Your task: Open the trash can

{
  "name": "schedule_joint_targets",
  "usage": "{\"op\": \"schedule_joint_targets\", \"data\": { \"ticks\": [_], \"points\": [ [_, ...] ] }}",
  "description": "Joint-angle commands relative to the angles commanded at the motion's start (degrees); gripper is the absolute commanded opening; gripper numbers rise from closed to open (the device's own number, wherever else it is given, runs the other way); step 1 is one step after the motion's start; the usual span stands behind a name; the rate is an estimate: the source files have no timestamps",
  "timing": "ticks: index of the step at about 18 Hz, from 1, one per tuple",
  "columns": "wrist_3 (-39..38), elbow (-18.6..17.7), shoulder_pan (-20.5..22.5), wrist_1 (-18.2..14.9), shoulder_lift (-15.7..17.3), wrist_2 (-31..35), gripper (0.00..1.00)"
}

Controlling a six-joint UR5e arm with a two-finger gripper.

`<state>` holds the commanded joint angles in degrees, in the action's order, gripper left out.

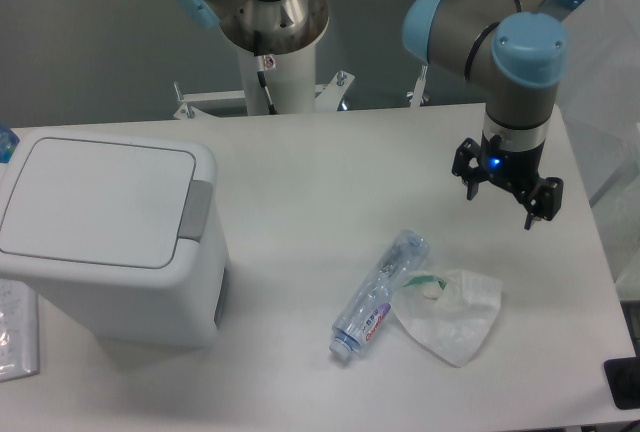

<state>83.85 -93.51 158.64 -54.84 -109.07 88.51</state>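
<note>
Jaws spread, empty; trash can (110,242) left-cropped.

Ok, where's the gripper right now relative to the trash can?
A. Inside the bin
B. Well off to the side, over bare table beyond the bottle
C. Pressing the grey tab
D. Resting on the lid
B: the gripper hangs over bare table, past the plastic bottle, far from the trash can, whose lid lies flat and shut.

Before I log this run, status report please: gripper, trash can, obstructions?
Gripper open, empty, hovering over table. Trash can lid shut, grey button untouched. Plastic bottle and wrapper lie between, off the direct path.
</note>
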Motion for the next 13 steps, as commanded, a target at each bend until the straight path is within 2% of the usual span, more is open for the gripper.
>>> {"op": "schedule_joint_targets", "data": {
  "ticks": [10,13],
  "points": [
    [-0.2,-0.6,0.2,0.6,0.0,-3.5,1.00],
    [-7.5,-0.6,0.6,0.7,0.1,-7.3,1.00]
  ]
}}
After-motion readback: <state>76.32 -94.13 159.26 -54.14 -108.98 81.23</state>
